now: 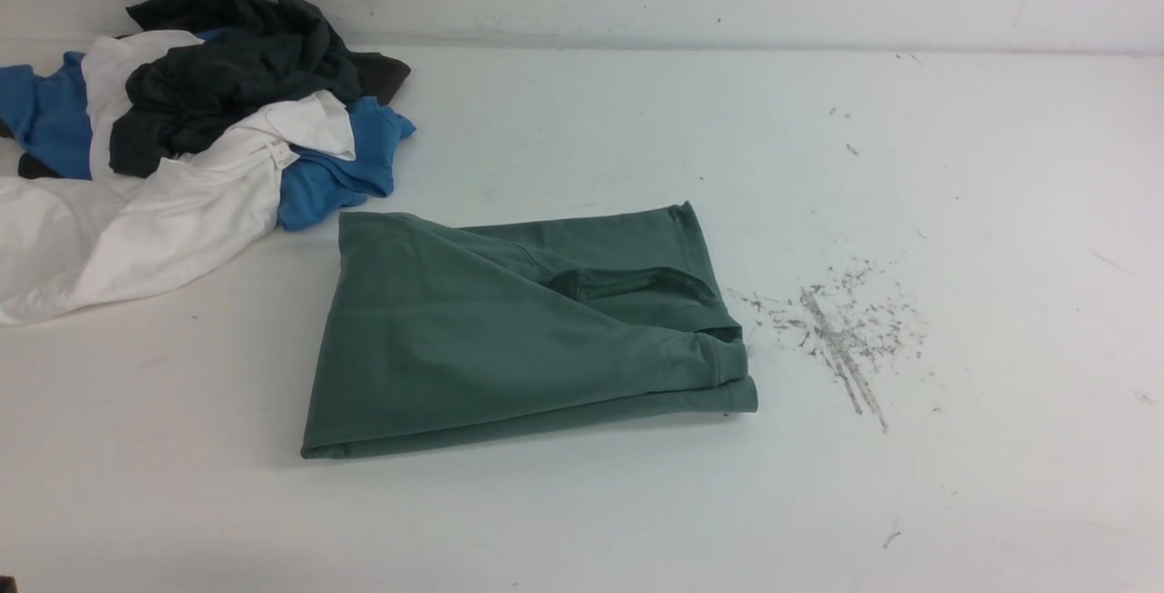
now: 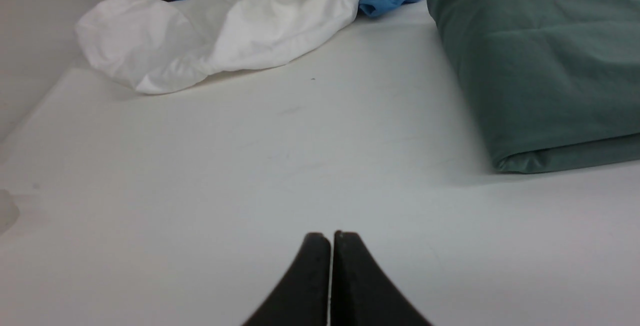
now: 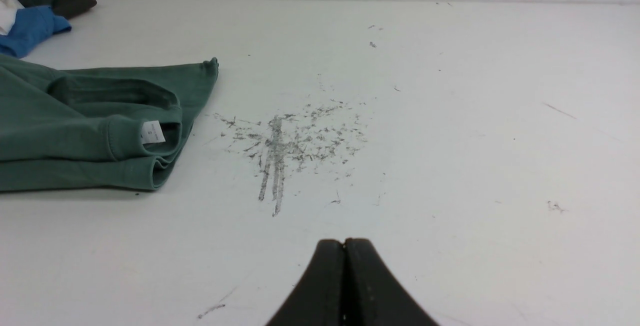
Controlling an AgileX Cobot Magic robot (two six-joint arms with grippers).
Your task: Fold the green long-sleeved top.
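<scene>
Green long-sleeved top (image 1: 509, 329) is what the job is about. The left gripper (image 2: 331, 238) has its two tips pressed together, with nothing between them. The right gripper (image 3: 344, 246) is closed up too, and its tips are also bare. Both are apart from the top. The top lies folded over itself on the white table (image 1: 1000, 256), near the middle in the front view. A small white label (image 3: 152, 132) peeks out at its neck. Dark smudges (image 1: 846, 329) mark the table to its right. Past its far left corner sits a messy pile of blue, white and dark clothes (image 1: 227, 111).
</scene>
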